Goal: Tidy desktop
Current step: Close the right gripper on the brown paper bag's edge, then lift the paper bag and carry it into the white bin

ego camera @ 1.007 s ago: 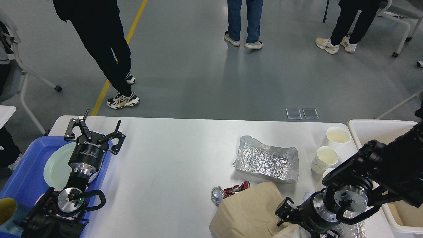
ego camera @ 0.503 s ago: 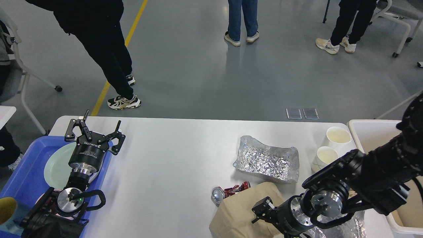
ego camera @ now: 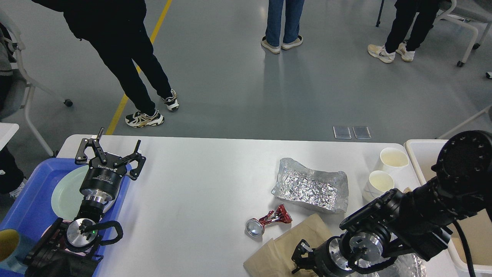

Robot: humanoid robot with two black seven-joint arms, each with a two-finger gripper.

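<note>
Nearest the bottom edge, the right hand [ego camera: 301,259] sits low over the brown paper bag [ego camera: 286,246], which lies flattened on the counter [ego camera: 200,192]; the hand is dark and partly cut off by the frame, so I cannot tell whether its fingers are apart or together. A patch of crumpled foil shows just right of the bag, under the right arm.

Just beyond the bag lies a crushed red can [ego camera: 267,223] on its side, its silver end toward the left. Farther back from the can sits a crumpled foil tray [ego camera: 311,186]. Right of the foil tray stand two white paper cups [ego camera: 386,169], one behind the other, close to the cream-white bin [ego camera: 421,152] at the counter's right end.

Well left of the can, the left hand [ego camera: 111,154] hangs with its fingers spread wide and holds nothing. It hovers over the right rim of a blue tray [ego camera: 27,200] at the counter's left end; a pale green plate [ego camera: 67,194] lies in the tray.

The counter itself spans nearly the whole width of the view. Beyond its far edge is grey floor with a yellow line [ego camera: 132,80] and three people's legs.
</note>
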